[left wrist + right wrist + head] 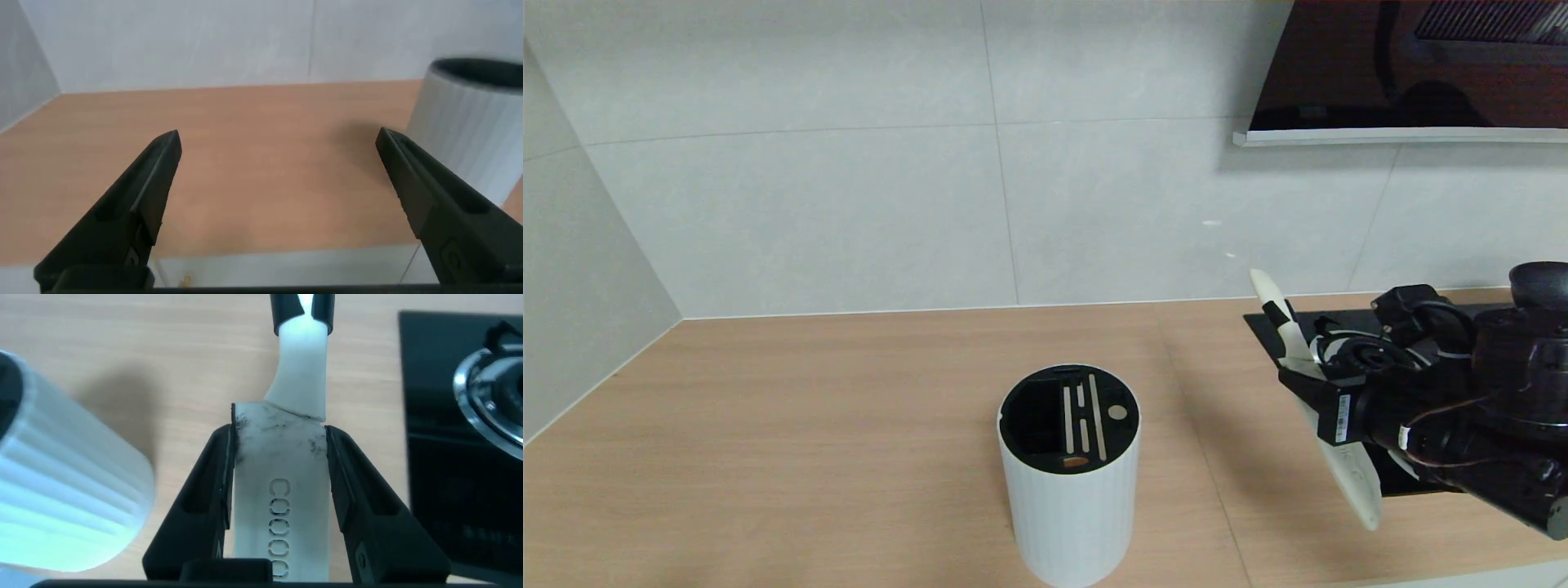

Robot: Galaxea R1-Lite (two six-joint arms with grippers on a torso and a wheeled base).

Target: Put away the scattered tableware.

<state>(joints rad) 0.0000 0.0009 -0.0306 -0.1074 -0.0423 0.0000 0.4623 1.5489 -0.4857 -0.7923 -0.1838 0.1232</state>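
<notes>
A white ribbed utensil holder (1068, 474) with a black slotted top stands on the wooden counter, near its front edge. My right gripper (1311, 384) hovers to the right of it, shut on a white knife-like utensil (1352, 474) that it holds slanted above the counter. In the right wrist view the flat white blade (282, 482) is clamped between the fingers of the right gripper (279, 441), its black-banded handle pointing away, and the holder (57, 482) lies off to one side. My left gripper (278, 147) is open in front of the counter, close to the holder (470, 122).
A black cooktop (1262, 327) lies on the counter under the right arm, with a burner ring (490, 376) on it. A dark range hood (1405, 73) hangs at the upper right. Tiled walls close off the back and the left side.
</notes>
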